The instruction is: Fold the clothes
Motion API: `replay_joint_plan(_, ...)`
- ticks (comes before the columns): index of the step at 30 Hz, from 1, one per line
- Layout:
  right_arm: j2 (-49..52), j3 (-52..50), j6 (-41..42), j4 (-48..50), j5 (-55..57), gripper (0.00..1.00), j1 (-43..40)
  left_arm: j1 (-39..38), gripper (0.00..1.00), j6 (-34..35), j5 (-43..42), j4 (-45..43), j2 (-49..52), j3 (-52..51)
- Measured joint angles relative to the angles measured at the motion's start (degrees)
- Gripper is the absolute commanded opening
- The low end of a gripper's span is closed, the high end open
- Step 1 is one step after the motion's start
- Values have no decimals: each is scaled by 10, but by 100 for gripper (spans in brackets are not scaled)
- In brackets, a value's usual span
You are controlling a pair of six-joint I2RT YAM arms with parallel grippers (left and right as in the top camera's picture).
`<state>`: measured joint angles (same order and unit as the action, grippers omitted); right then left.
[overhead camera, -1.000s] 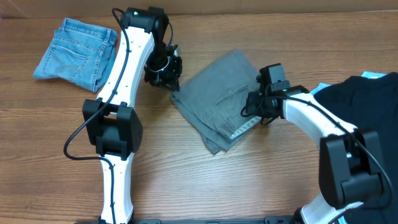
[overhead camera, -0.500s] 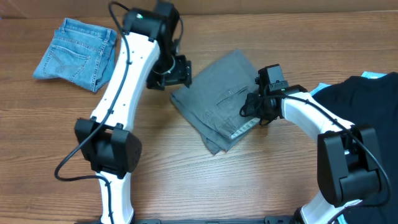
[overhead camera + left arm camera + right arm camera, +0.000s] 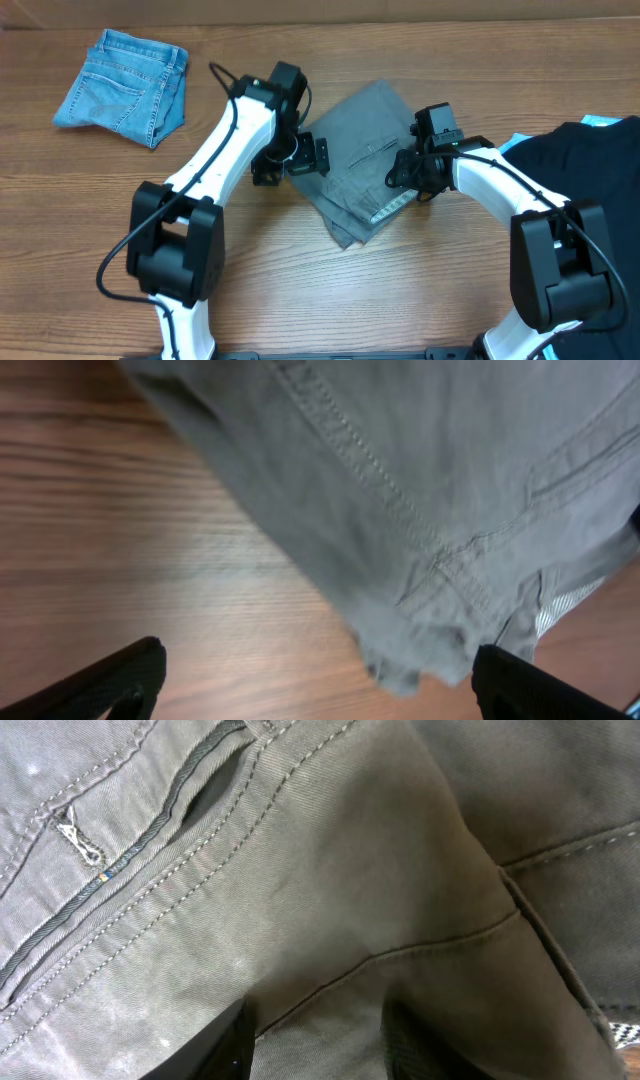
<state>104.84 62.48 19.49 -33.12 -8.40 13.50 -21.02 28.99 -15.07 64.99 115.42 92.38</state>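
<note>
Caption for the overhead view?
Left gripper open at one edge of folded grey shorts, right gripper at opposite edge; folded denim far left, black garment right.

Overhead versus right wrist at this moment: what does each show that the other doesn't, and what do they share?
Only overhead: the folded blue denim garment at the far left, the black garment at the right edge, the left gripper, and the whole outline of the folded grey cotton shorts. Only right wrist: the stitching along the slit pocket, a small coloured thread mark beside it, and the right gripper with its fingers seen close up. Both: the grey shorts, with the right gripper at them.
</note>
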Motion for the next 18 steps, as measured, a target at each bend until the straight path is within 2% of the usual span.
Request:
replay_joint_plan(6,0,0,0,0,0,45,0,0,100,50,-68,-186,-8,-136)
replay_joint_plan(13,0,0,0,-5,0,45,0,-2,100,128,-98,-280,-25,-201)
replay_joint_plan(18,0,1,0,-5,0,44,0,-16,100,173,-111,-389,-38,-240)
